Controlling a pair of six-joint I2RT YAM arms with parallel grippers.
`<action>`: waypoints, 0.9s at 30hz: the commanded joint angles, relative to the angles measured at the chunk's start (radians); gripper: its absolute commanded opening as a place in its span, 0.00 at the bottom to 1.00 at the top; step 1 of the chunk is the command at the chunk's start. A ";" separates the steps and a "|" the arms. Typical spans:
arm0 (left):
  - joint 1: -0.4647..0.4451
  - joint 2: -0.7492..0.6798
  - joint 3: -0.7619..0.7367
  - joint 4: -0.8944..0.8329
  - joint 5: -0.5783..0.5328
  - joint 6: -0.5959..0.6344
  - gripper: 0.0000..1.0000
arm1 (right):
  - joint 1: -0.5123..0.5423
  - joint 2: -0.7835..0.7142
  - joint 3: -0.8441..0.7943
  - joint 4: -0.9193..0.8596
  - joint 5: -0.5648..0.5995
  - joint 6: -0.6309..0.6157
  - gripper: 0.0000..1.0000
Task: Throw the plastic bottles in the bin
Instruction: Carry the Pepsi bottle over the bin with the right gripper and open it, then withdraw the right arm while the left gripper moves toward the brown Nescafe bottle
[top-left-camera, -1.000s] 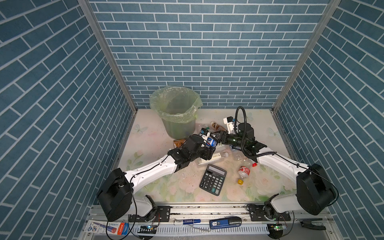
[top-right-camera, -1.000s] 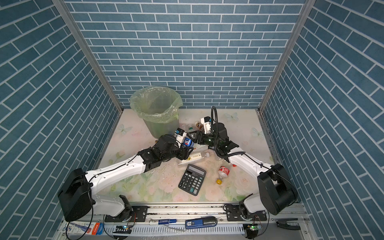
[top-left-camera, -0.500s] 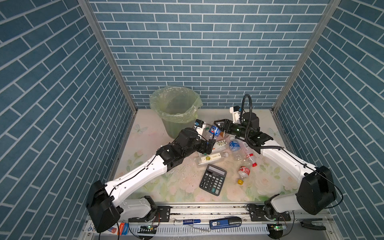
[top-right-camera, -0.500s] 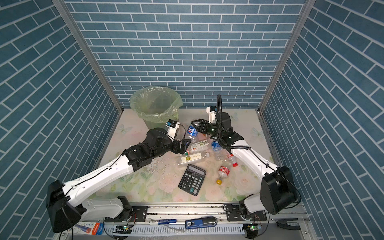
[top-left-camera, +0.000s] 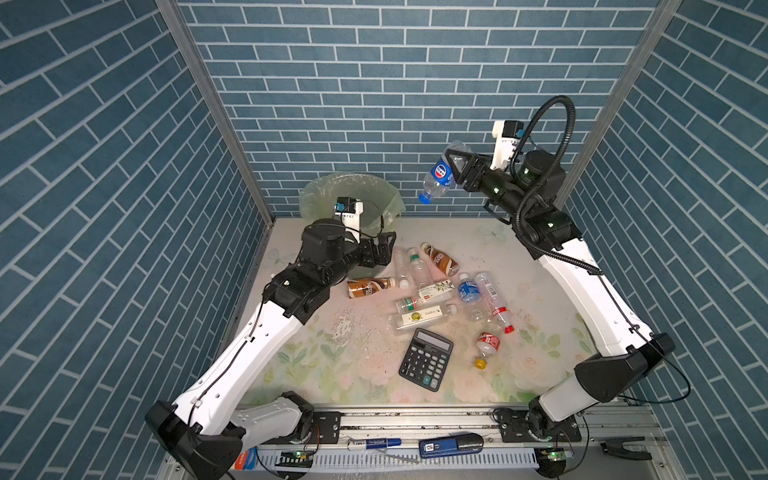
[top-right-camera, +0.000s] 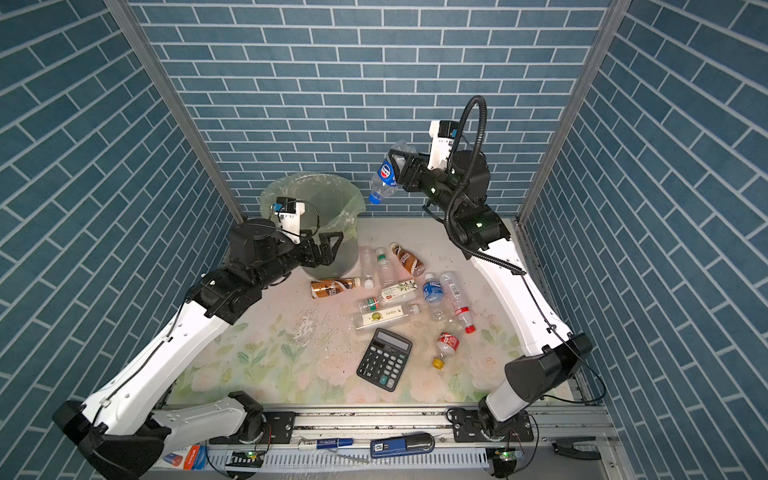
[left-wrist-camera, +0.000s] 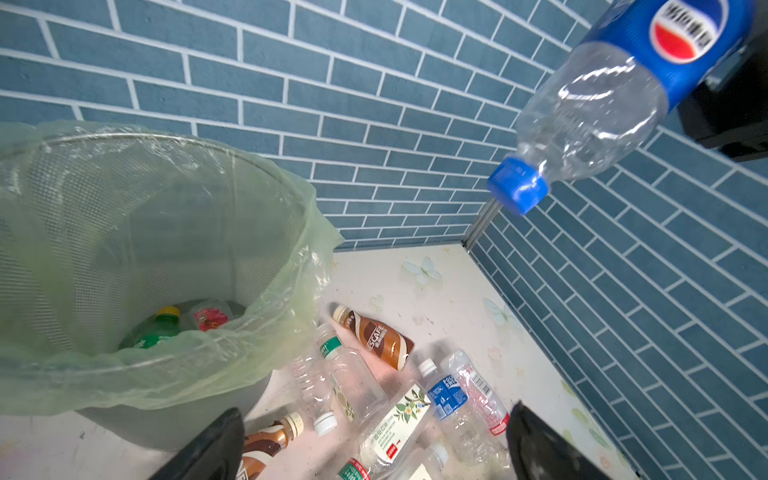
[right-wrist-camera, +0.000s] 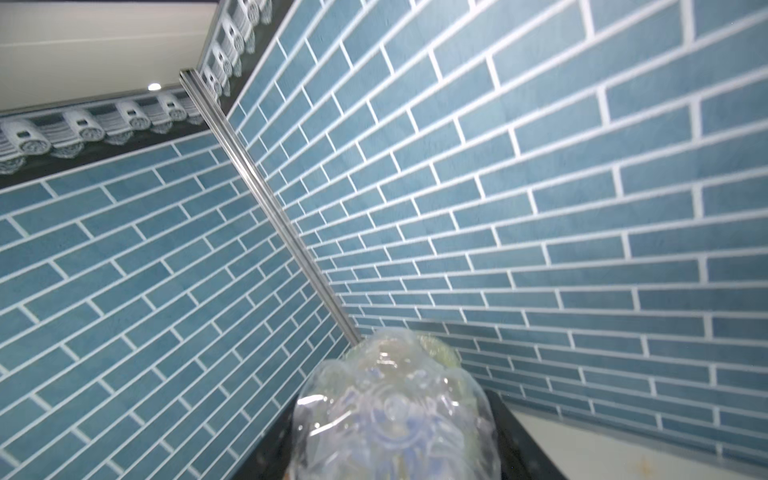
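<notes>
The blue-labelled bottle (top-left-camera: 440, 174) hangs high in the air, tilted cap-down. The right gripper (top-left-camera: 452, 164) is clamped across its body near the label. In both top views it sits off to the side of the bin (top-left-camera: 309, 195), apparently not yet over the mouth, so the drop looks a short carry away. The left wrist view shows the inside of the bin, with a green bottle (left-wrist-camera: 160, 332) and a red-labelled one (left-wrist-camera: 210, 318) lying at the bottom, so at least two are done. The left gripper (top-right-camera: 331, 248) hovers in front of the bin with its jaws wide apart and nothing between them. Most of the work is left. Roughly ten bottles lie scattered on the table (top-left-camera: 332, 365), among them two brown ones (top-left-camera: 368, 286) (top-left-camera: 441, 259), several clear ones, a small blue-labelled one (top-left-camera: 467, 289) and a red-labelled one with a yellow cap (top-left-camera: 487, 344). The black calculator (top-left-camera: 426, 359) lies nearer the front edge and should stay where it is.
</notes>
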 joint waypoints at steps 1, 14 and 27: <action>0.044 -0.034 0.030 0.002 0.067 -0.033 0.99 | -0.015 0.071 0.154 -0.013 0.079 -0.074 0.30; 0.131 -0.079 0.006 -0.056 0.117 -0.003 0.99 | 0.115 0.741 0.864 -0.172 -0.075 0.130 0.57; 0.185 -0.097 -0.080 -0.074 0.173 0.004 0.99 | 0.125 0.670 0.758 -0.098 -0.043 0.092 0.96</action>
